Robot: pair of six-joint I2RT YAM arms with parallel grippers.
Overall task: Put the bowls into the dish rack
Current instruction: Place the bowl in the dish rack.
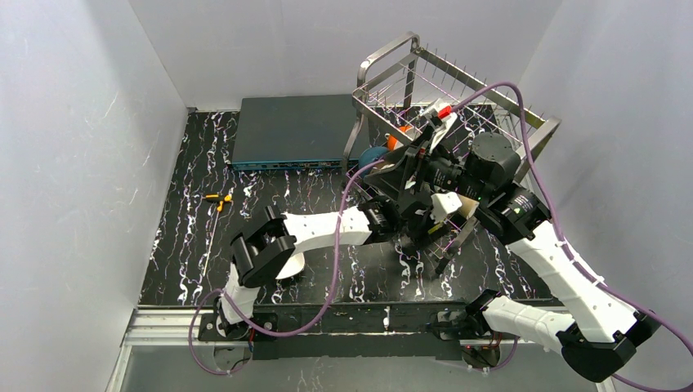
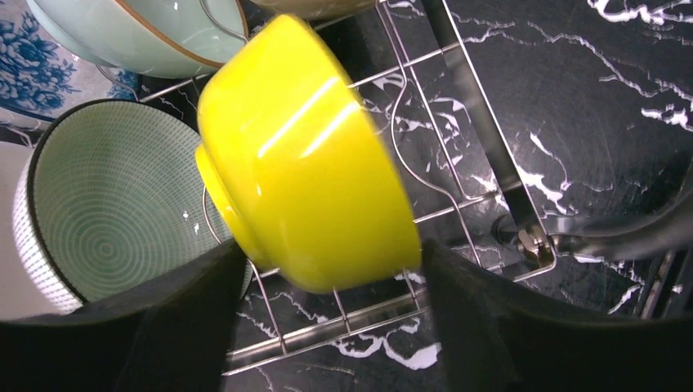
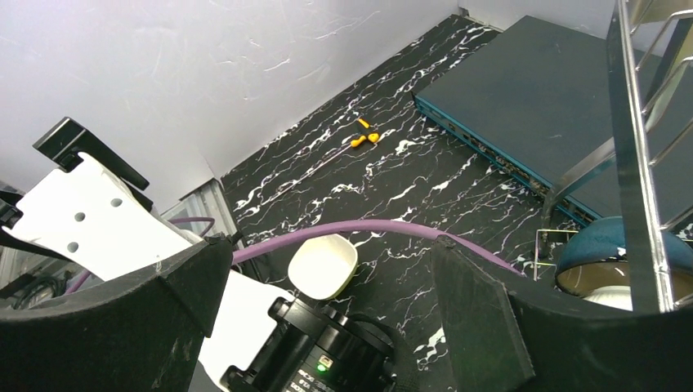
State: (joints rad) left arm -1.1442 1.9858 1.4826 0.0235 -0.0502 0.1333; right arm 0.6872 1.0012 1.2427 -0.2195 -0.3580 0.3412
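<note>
Plainly, everything here turns on the yellow bowl [image 2: 310,155] and the left fingers [image 2: 163,327] that flank it. The bowl lies tipped on its side on the wires of the dish rack [image 2: 462,131]. In the left wrist view its foot points left and its mouth faces away to the right, so its axis runs across the gap between the fingers. One finger sits at the foot end and the other at the lower rim. Both look to be touching the bowl or a hair off it, and it cannot be told whether they clamp it or have let go.

Just left of the yellow bowl a patterned bowl [image 2: 106,204] with a pale green inside stands on edge. A pale green bowl [image 2: 147,33] leans beyond it, close to the yellow bowl's upper edge.

The likely next move is a straight retreat of the left fingers along their own line. A sideways drag could roll the bowl off its wires or knock it into these neighbours.

The right fingers [image 3: 122,327] are spread wide with nothing between them. They are raised beside the rack's end frame, so the left arm is the one at the bowl. Below them a cream bowl [image 3: 323,265] waits on the tabletop [image 3: 392,180], outside the rack.
</note>
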